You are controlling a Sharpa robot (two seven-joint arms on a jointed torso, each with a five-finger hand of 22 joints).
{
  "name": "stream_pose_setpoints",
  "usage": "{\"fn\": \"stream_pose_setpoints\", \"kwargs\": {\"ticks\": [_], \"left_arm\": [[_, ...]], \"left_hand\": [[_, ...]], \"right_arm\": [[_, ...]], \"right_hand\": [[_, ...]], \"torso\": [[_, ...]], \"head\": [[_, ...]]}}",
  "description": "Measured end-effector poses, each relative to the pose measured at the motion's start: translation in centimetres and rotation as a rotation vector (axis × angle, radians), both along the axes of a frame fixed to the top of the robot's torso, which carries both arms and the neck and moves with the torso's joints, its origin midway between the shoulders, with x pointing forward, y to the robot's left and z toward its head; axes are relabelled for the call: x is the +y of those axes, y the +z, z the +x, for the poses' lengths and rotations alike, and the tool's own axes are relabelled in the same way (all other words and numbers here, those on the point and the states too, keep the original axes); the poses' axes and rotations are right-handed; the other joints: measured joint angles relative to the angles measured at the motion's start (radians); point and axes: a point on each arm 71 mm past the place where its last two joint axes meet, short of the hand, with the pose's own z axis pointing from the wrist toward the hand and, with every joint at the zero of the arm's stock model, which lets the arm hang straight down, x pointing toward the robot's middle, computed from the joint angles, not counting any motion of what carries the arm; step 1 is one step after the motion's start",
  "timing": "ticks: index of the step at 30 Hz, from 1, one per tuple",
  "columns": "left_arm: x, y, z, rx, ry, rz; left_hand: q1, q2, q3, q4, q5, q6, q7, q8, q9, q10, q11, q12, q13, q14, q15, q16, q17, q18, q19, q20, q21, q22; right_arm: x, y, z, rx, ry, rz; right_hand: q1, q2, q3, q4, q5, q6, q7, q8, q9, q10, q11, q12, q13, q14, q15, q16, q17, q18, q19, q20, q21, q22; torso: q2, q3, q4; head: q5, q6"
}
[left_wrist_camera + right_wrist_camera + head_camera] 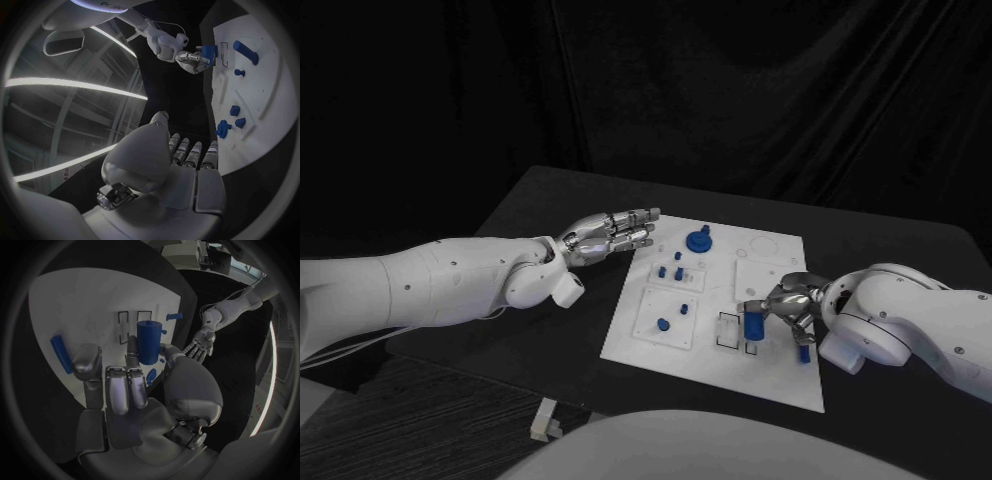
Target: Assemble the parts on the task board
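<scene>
We see the board [769, 375] lying on the black table [560, 200], with the right hand [783, 305] over its near right part, fingers wrapped around a blue cylinder [753, 325] held level. From the right wrist, the cylinder [149, 341] is pinched between thumb and fingers [128, 385], just above the two outlined rectangular slots [123, 325] on the board [81, 300]. A long blue bar [802, 352] lies flat on the board beside that hand, toward its right edge.

The left hand [606, 236] hovers at the board's far left corner, fingers straight, spread slightly and holding nothing; from its wrist we see the fingers [209, 156] reaching just over the board's edge [275, 140].

Other blue parts sit on the board: a knobbed piece [700, 239] near the far edge, small pegs [678, 271] just behind the middle, and a tall upright peg on the left raised plate.
</scene>
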Motion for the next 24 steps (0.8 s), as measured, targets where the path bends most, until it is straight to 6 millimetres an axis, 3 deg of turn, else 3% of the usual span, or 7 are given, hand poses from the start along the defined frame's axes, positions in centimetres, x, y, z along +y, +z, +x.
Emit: {"fn": "stream_pose_setpoints", "kwargs": {"ticks": [2,3,4,12,21,22,24], "left_arm": [[0.0,0.0,0.0,0.000,0.000,0.000],[0.0,0.0,0.0,0.000,0.000,0.000],[0.0,0.0,0.0,0.001,0.000,0.000],[0.2,0.0,-0.1,0.002,0.003,0.002],[0.2,-0.1,-0.1,0.004,0.001,0.001],[0.2,-0.1,-0.1,0.004,0.001,0.001],[0.2,-0.1,-0.1,0.005,0.001,0.001]], "left_hand": [[0.000,0.000,0.000,0.000,0.000,0.000,0.000,0.000,0.000,0.000,0.000,0.000,0.000,0.000,0.000,0.000,-0.001,0.000,0.000,0.000,0.000,0.000],[0.000,0.000,0.000,0.000,0.000,0.000,0.000,0.000,0.000,0.000,0.000,0.000,0.000,0.000,0.000,0.000,-0.001,0.000,0.000,0.000,0.000,0.000],[0.000,0.000,0.000,0.000,0.000,0.000,0.000,0.000,0.000,0.000,0.000,0.000,0.000,0.000,0.000,0.000,-0.001,0.000,0.000,0.000,0.000,0.000],[0.003,0.003,0.000,0.000,0.000,0.000,0.000,0.000,0.000,0.000,0.000,0.000,0.000,0.000,0.000,0.000,0.000,0.000,0.000,0.000,0.000,0.000],[0.003,0.003,0.000,0.000,0.000,0.000,0.000,0.000,0.000,0.000,0.000,0.000,0.000,0.000,0.000,0.000,-0.001,0.000,0.000,0.000,0.000,0.000],[0.003,0.003,0.000,0.000,0.000,0.000,0.000,0.000,0.000,0.000,0.000,0.000,0.000,0.000,0.000,0.000,0.000,0.000,0.000,0.000,0.000,0.000],[0.003,0.003,0.000,0.000,0.000,0.000,0.000,0.000,0.000,0.000,0.000,0.000,0.000,0.000,0.000,0.000,0.000,0.000,0.000,0.000,0.000,0.000]], "right_arm": [[0.1,-0.3,-0.1,0.008,0.003,0.000],[0.2,-0.4,-0.2,0.012,0.006,-0.001],[0.3,-0.5,-0.2,0.015,0.008,-0.001],[0.9,-0.9,-0.3,0.021,0.036,-0.010],[1.4,-1.3,-0.4,0.018,0.065,-0.025],[1.4,-1.3,-0.4,0.017,0.068,-0.026],[1.5,-1.3,-0.4,0.016,0.073,-0.028]], "right_hand": [[0.000,0.000,0.000,0.000,-0.022,0.000,0.000,0.000,0.000,0.000,0.000,0.000,0.000,0.000,0.000,0.000,0.000,0.000,0.000,0.000,-0.011,0.000],[-0.019,0.019,0.004,0.004,-0.062,-0.001,0.000,0.000,0.001,0.000,0.000,0.000,0.000,0.000,0.000,0.000,0.000,0.000,0.000,0.000,-0.026,0.000],[-0.032,0.016,0.016,-0.006,-0.084,-0.002,-0.002,0.000,0.002,0.000,0.000,0.000,0.000,0.000,0.000,0.000,0.000,0.000,-0.012,0.002,-0.027,0.000],[-0.035,0.012,0.038,-0.005,-0.085,-0.014,0.000,0.000,0.003,0.000,0.000,0.000,0.000,0.000,0.000,0.000,0.000,0.000,-0.014,0.000,-0.027,0.000],[-0.036,0.012,0.052,0.008,-0.166,-0.020,0.002,0.000,0.002,0.000,0.000,0.000,0.000,0.000,0.000,0.000,0.000,0.000,-0.021,0.007,-0.039,0.000],[-0.054,0.031,0.054,0.010,-0.193,-0.021,0.002,0.000,0.002,0.000,0.000,0.000,0.000,0.000,0.000,0.000,0.000,0.000,-0.021,0.007,-0.039,0.000],[-0.055,0.032,0.057,0.012,-0.205,-0.026,0.003,0.000,0.002,0.000,0.000,0.000,0.000,0.000,0.000,0.000,0.000,0.000,-0.021,0.007,-0.046,0.000]], "torso": [[0.000,0.0000,0.0000],[0.000,0.0000,0.0000],[0.000,0.0000,0.0000],[0.000,-0.0002,0.0000],[0.000,-0.0002,-0.0007],[0.000,-0.0002,-0.0007],[0.000,-0.0002,-0.0007]], "head": [[0.002,0.000],[0.003,0.000],[0.003,0.000],[0.001,0.000],[0.004,0.000],[0.004,0.000],[0.004,0.000]]}}
